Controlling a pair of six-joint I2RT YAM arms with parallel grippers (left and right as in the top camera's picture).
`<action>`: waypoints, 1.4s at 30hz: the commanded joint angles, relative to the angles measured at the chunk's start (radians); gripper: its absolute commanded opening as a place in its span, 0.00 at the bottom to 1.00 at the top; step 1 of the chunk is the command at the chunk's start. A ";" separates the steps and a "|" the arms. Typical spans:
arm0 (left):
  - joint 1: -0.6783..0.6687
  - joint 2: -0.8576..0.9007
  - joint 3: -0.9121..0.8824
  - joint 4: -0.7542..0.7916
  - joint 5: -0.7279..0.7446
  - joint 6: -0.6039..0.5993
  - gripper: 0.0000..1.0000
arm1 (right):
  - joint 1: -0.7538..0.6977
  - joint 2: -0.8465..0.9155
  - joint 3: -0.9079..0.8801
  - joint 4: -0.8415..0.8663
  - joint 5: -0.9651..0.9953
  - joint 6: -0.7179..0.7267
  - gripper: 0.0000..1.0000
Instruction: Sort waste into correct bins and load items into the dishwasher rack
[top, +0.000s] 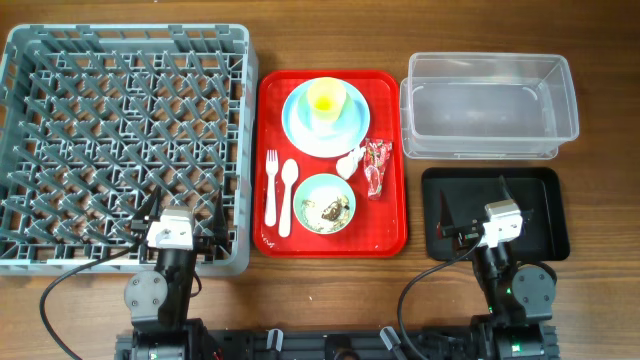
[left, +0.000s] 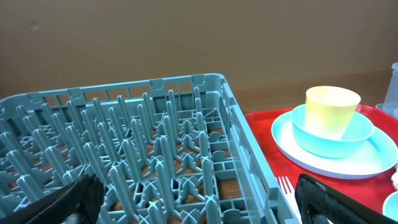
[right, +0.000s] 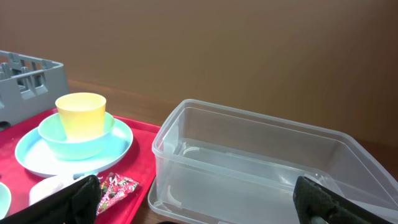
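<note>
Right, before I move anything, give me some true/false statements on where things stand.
1. The dishwasher rack holds no dishes. True.
2. The yellow cup stands in the clear tub. False: it sits in a small bowl on the blue plate; the tub is empty.
3. The fork and spoon lie side by side on the red tray. True.
4. The red wrapper lies in the black tray. False: it is on the red tray.
5. Both grippers are shut. False: the left gripper and right gripper are open and hold nothing.
</note>
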 joint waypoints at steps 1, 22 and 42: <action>-0.004 -0.005 -0.004 -0.005 -0.006 0.016 1.00 | -0.005 -0.001 -0.001 0.007 -0.008 -0.002 1.00; -0.004 -0.005 -0.004 -0.004 -0.006 0.027 1.00 | -0.005 -0.001 -0.001 0.007 -0.008 -0.002 1.00; -0.004 1.058 1.555 -0.490 0.226 -0.389 1.00 | -0.005 0.000 -0.001 0.007 -0.008 -0.002 1.00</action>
